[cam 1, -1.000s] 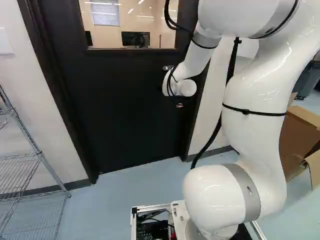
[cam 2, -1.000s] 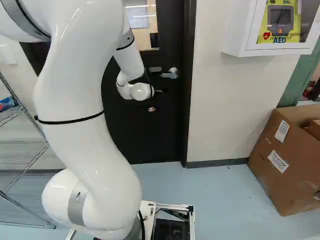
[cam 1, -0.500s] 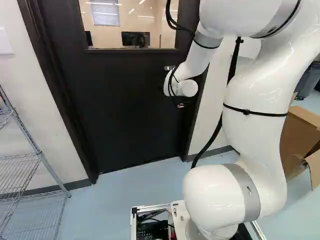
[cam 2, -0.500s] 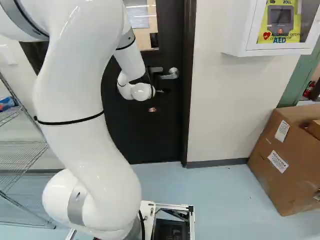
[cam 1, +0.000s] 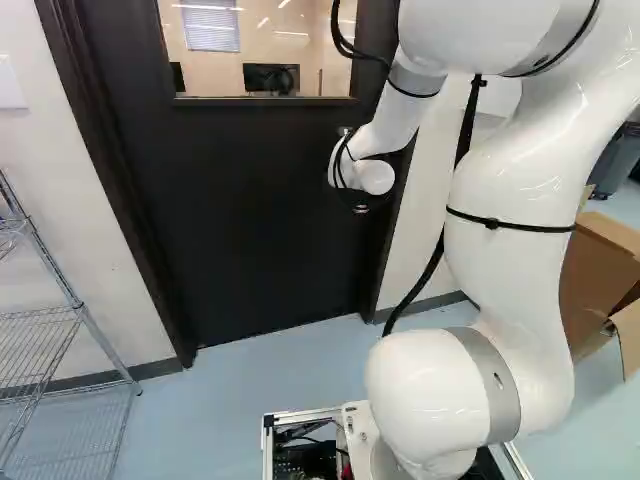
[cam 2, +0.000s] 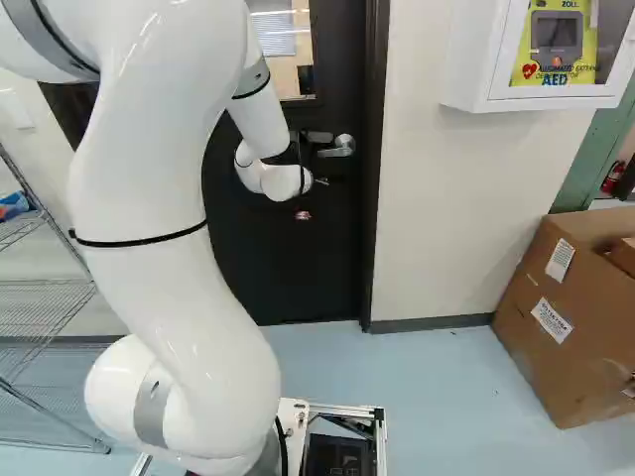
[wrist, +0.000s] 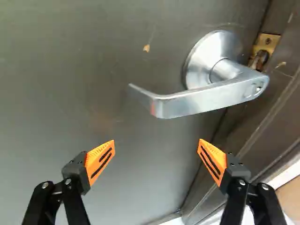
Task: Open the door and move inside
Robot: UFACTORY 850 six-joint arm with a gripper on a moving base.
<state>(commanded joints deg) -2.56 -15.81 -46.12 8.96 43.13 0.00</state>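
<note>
Hand [cam 2: 305, 213] of mine stood wide open, empty, orange pads [wrist: 100, 161] well apart. Lever handle [wrist: 201, 101] lay just ahead, twelve to one o'clock, its free end toward nine. Dark door [cam 1: 250, 220] filled my twelve o'clock.

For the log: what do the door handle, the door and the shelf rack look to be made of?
Door handle: metal, probably brushed steel, with soft grey highlights.
Door: dark, satin paint by its dull sheen; painted metal or wood, unclear which.
Shelf rack: shiny metal wire, likely chromed, judging by its bright thin rods.
</note>
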